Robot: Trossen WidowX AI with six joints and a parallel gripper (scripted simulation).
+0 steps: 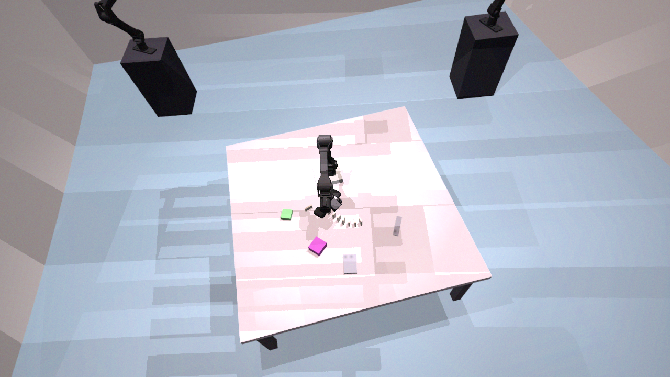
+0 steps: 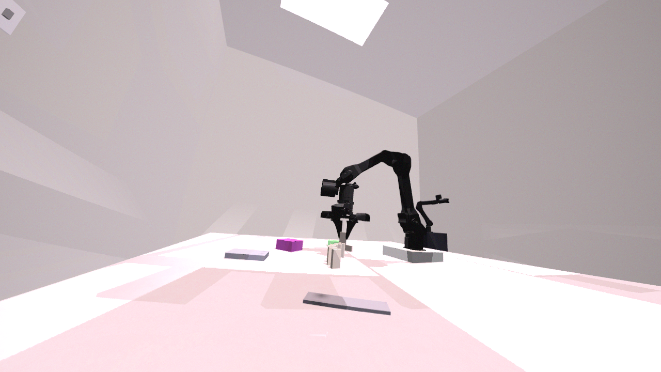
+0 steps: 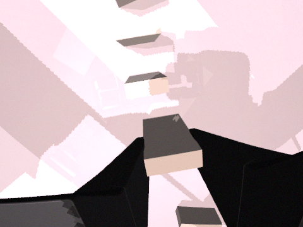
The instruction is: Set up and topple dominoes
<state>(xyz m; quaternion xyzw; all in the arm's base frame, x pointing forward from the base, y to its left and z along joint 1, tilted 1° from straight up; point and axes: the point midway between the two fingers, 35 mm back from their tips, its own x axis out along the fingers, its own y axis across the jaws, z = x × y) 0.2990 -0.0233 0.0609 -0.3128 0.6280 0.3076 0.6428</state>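
Black fingers of the gripper (image 1: 326, 213) (image 2: 343, 234) (image 3: 172, 157) pinch an upright domino (image 2: 342, 238) (image 3: 172, 139), hidden from above, near one end of the standing row (image 1: 348, 222) (image 2: 334, 257) (image 3: 146, 86), whose farther dominoes the wrist view crops.

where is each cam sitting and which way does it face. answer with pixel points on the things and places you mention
Top: high above, looking down at the table (image 1: 421, 255), with the arm (image 1: 324, 161) (image 2: 404, 185) seen from over it.
Exterior: low at the table's edge, looking across it at the arm side-on.
Wrist: on the arm, looking down past its fingers at a gripped domino (image 3: 168, 137).
Top and exterior share the magenta block (image 1: 317, 245) (image 2: 289, 245).
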